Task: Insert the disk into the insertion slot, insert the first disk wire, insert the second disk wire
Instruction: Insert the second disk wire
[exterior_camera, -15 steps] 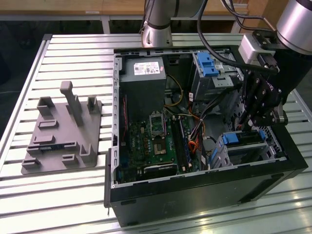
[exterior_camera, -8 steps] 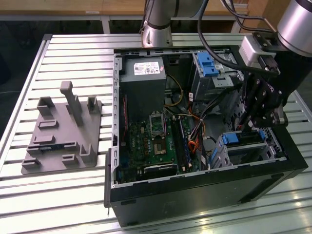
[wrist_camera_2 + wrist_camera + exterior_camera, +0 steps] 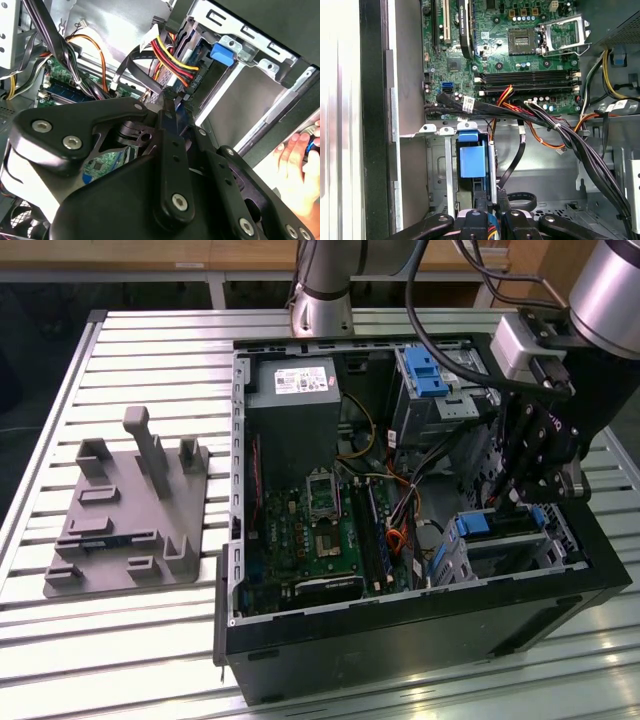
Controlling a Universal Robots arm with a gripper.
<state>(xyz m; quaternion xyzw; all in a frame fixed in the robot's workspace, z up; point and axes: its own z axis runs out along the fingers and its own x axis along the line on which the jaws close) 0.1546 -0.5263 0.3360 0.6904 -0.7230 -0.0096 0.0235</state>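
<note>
The gripper (image 3: 530, 502) hangs low inside the open computer case (image 3: 400, 640) at about four o'clock in the exterior view, its fingers (image 3: 481, 210) drawn together on a wire plug at the disk (image 3: 471, 161), which already sits in the insertion slot (image 3: 505, 550) to take its connectors.

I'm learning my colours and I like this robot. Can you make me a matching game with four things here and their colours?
Things:
1. circuit board
2. disk carrier
3. parts stand beside the computer
4. pincer

Colours:
A. black
B. grey
C. green
D. blue

Pairs: 1-C, 2-D, 3-B, 4-A
</note>
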